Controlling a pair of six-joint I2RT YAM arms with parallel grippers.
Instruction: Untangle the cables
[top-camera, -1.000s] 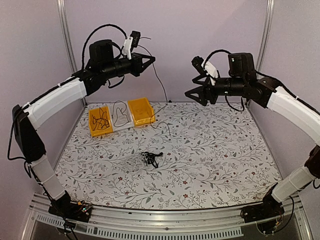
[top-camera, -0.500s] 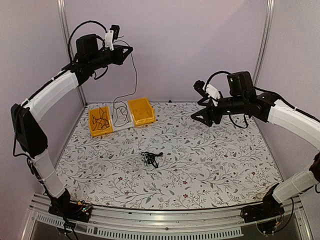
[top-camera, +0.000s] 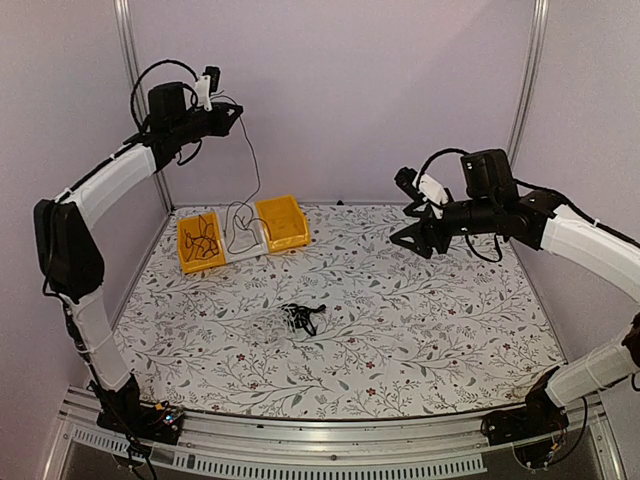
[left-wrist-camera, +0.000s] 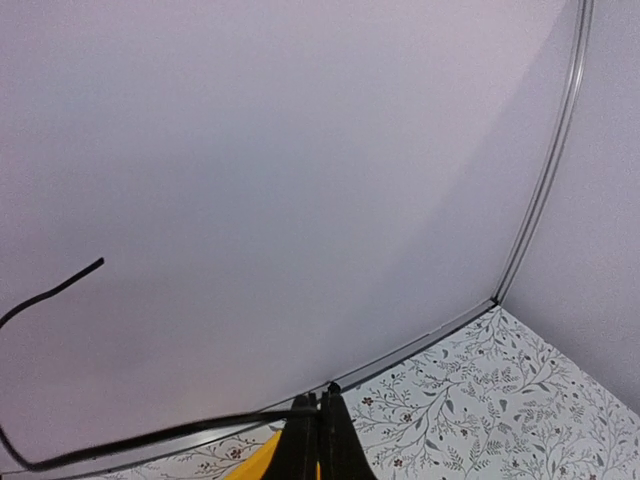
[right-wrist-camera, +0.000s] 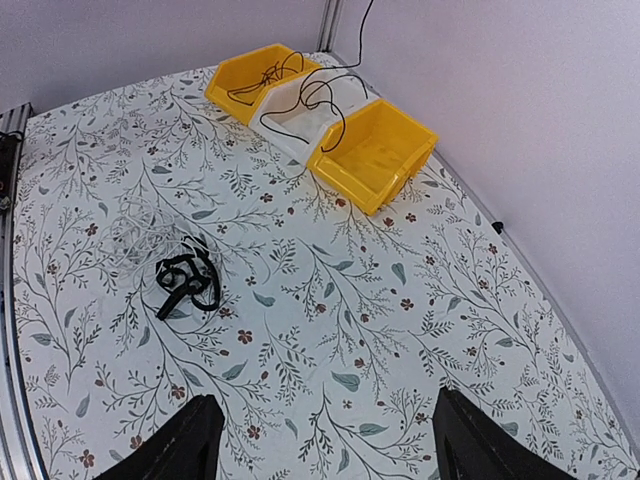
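Observation:
My left gripper (top-camera: 236, 108) is raised high at the back left, shut on a thin black cable (top-camera: 257, 175) that hangs down into the white bin (top-camera: 252, 243). In the left wrist view the closed fingertips (left-wrist-camera: 320, 425) pinch that cable (left-wrist-camera: 150, 440), which runs off to the left. A small black cable tangle (top-camera: 300, 318) lies mid-table, with faint pale strands (right-wrist-camera: 130, 232) beside it (right-wrist-camera: 185, 283). Another black cable (top-camera: 202, 238) sits in the left yellow bin (top-camera: 184, 262). My right gripper (top-camera: 408, 240) hovers open at the right, above the table and away from every cable (right-wrist-camera: 325, 450).
Three bins stand in a row at the back left; the right yellow bin (top-camera: 283, 222) holds nothing (right-wrist-camera: 375, 150). Purple walls and metal frame posts (top-camera: 528, 80) close in the back and sides. The aluminium rail (top-camera: 330, 440) runs along the near edge.
My left arm has swung left and back, carrying the held cable so that it now hangs over the white bin. My right arm has come down and slightly right, staying open.

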